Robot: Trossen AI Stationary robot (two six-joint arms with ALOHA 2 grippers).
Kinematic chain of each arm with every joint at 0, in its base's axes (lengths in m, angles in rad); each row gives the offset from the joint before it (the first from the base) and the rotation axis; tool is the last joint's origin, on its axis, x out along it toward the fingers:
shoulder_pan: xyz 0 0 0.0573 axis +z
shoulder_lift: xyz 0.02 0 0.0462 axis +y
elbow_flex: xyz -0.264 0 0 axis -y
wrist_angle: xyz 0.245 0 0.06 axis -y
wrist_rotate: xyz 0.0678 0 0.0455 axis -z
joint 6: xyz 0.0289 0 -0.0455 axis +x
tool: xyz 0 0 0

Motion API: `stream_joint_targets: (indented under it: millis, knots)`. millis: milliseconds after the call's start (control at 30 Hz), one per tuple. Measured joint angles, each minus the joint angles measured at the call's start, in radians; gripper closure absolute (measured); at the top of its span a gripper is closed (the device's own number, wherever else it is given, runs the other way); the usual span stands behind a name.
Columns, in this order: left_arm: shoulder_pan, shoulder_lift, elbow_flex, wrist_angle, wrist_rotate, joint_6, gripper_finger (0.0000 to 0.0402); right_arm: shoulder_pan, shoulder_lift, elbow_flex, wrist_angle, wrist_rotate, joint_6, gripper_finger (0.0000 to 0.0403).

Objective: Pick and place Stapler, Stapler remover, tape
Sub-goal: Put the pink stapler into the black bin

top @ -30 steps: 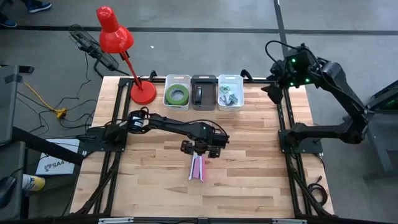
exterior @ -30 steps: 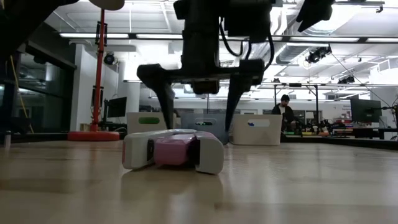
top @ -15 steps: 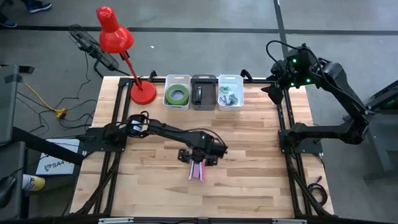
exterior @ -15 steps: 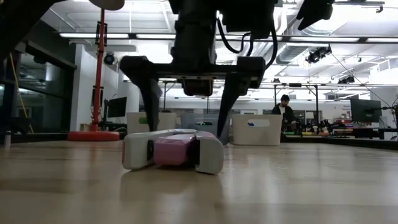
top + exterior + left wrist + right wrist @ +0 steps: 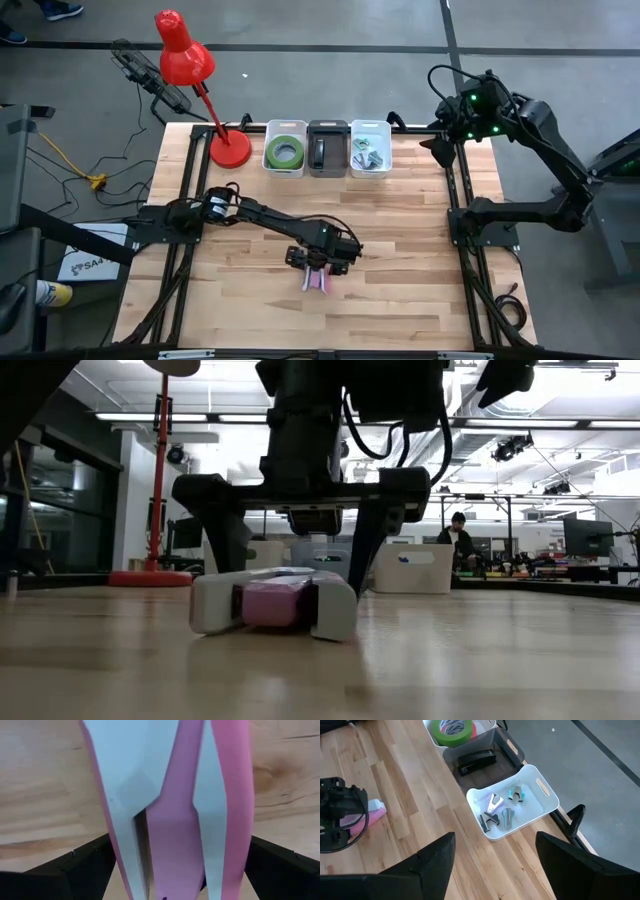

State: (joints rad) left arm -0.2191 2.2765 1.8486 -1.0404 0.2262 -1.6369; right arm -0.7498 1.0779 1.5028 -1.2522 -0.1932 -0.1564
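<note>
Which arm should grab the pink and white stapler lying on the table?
Left. The left gripper already straddles the stapler, fingers open on either side. The right gripper hangs off the table's far right corner.

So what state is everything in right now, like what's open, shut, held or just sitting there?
Left tool: open, fingers either side of the stapler.
Pink and white stapler: lying flat on the table, not lifted.
Right tool: open, off beyond the table's far right corner.
Green tape: lying in the left bin.
Black stapler: lying in the middle bin.
Staple removers: piled in the right bin.
</note>
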Motion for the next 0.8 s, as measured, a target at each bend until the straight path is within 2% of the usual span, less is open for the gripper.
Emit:
stream_joint_targets:
  millis: [133, 233, 600, 800]
  knots:
    - [0.001, 0.000, -0.011, -0.001, 0.013, 0.011, 0.0020, 0.000, 0.000, 0.000, 0.000, 0.000, -0.001, 0.0135]
    - [0.001, 0.000, -0.012, -0.005, 0.030, 0.010, 0.0037, 0.000, 0.000, 0.000, 0.000, 0.000, -0.001, 0.0135]
    - [0.001, 0.000, -0.012, -0.008, 0.033, 0.034, 0.0175, 0.000, 0.000, 0.000, 0.003, 0.000, -0.005, 0.0135]
    - [0.003, 0.000, -0.012, -0.011, 0.022, 0.071, 0.0181, 0.000, 0.000, 0.000, 0.008, 0.000, -0.005, 0.0135]
